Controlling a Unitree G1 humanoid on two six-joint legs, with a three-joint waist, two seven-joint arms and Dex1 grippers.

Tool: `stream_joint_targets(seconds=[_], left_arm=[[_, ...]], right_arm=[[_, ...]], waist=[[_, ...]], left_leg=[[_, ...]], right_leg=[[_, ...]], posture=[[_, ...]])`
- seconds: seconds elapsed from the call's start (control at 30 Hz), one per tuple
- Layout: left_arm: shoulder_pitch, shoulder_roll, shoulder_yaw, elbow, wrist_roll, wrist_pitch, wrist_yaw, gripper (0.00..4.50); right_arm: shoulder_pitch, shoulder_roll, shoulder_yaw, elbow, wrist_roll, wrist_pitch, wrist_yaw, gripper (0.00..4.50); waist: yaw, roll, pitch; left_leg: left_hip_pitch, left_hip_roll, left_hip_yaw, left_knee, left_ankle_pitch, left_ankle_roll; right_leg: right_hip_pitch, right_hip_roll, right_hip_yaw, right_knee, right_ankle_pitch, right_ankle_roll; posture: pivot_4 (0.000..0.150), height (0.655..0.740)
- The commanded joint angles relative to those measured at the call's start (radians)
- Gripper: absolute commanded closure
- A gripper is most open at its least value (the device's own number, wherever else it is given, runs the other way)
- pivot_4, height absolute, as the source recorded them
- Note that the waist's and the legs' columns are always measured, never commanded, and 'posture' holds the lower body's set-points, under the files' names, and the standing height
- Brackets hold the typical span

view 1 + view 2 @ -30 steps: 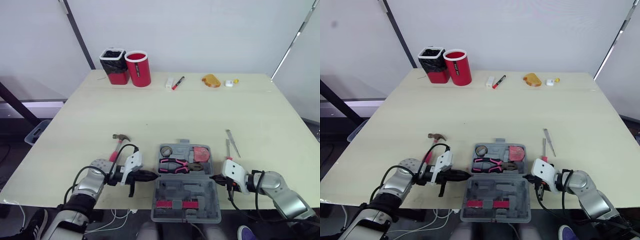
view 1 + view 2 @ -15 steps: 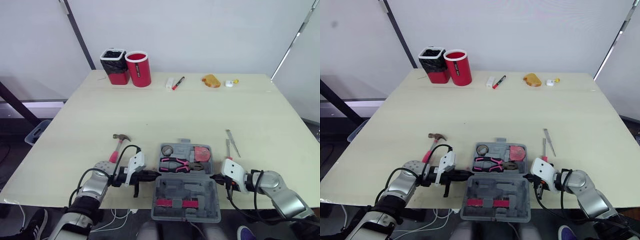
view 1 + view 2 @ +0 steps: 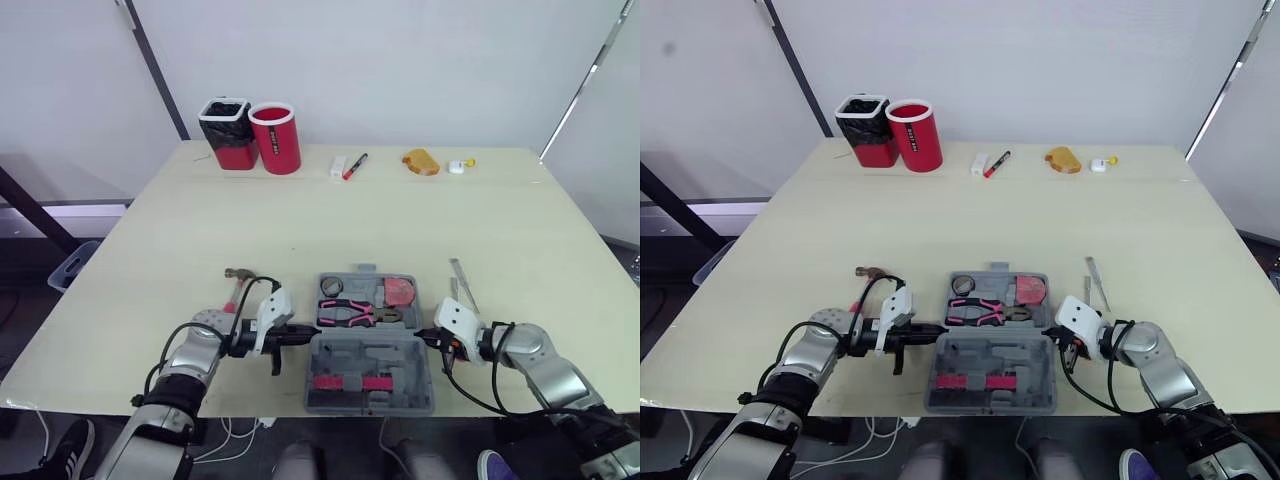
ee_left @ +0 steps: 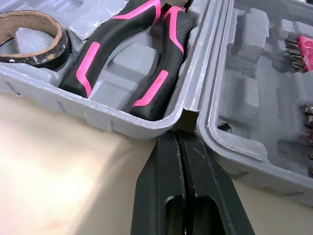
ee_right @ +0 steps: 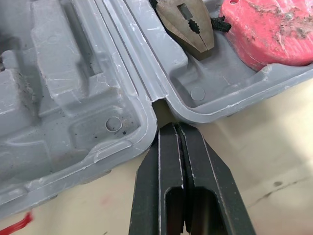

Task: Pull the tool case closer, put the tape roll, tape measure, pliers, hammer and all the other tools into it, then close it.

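Our left gripper (image 4: 177, 142) and right gripper (image 5: 171, 131), both closed tight, meet the tool case (image 3: 345, 355) hinge. We should push evenly, squarely.

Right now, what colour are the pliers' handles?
The pliers have black and pink handles, clearest in the left wrist view.

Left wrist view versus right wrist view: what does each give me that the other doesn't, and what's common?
Left wrist view, not the right: the tape roll in its pocket, the pliers' pink-and-black handles, a pink bit strip in the other half. Right wrist view, not the left: the pliers' metal head and the red tape measure. Shared: the grey tool case open on the table, with the left tool and the right tool each shut, tip at the hinge gap between the halves.
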Motion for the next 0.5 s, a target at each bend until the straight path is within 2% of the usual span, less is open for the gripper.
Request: stream_joint_targets(seconds=[0.03, 0.5], left_arm=[[-0.048, -0.028, 0.003, 0.032, 0.013, -0.018, 0.035, 4.45], [-0.098, -0.048, -0.006, 0.109, 0.03, -0.059, 0.022, 4.45]], right_arm=[[-0.039, 0.026, -0.009, 0.003, 0.009, -0.032, -0.011, 4.5], [-0.063, 0.044, -0.031, 0.059, -0.01, -0.071, -0.051, 4.5]], waist=[[0.0, 0.0, 0.0], [0.001, 0.0, 0.0]], left_leg=[[0.0, 0.0, 0.0, 0.0, 0.0, 0.0], [0.0, 0.0, 0.0, 0.0, 0.0, 0.0]], right_leg=[[0.0, 0.0, 0.0, 0.0, 0.0, 0.0], [0.0, 0.0, 0.0, 0.0, 0.0, 0.001]], posture=[[0.15, 0.74], [0.15, 0.74]])
